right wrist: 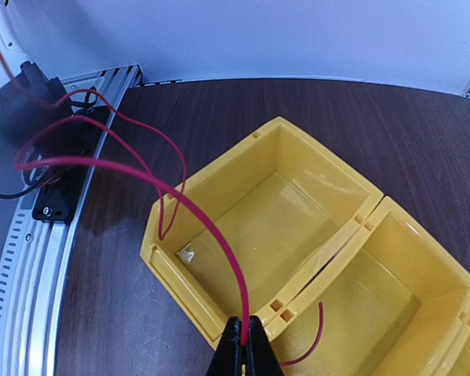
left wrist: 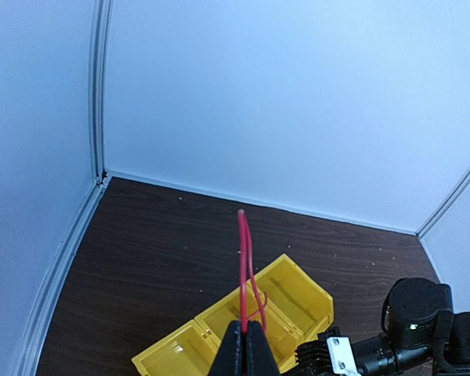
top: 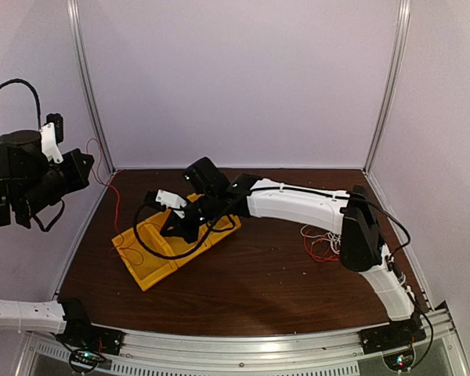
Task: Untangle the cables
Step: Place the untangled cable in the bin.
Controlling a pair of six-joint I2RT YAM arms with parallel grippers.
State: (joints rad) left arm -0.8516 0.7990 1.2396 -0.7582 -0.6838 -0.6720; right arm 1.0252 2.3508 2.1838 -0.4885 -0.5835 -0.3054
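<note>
pinching red cable (left wrist: 243,235): left claw (left wrist: 245,329), right claw (right wrist: 244,325)

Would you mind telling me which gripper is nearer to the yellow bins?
Right. The right gripper sits above the rim of the yellow bins, shut on a red cable; the left gripper is raised off to their left, also holding red cable.

cable (left wrist: 243,243) red | bins (right wrist: 321,176) yellow | table (right wrist: 298,98) dark brown
</note>
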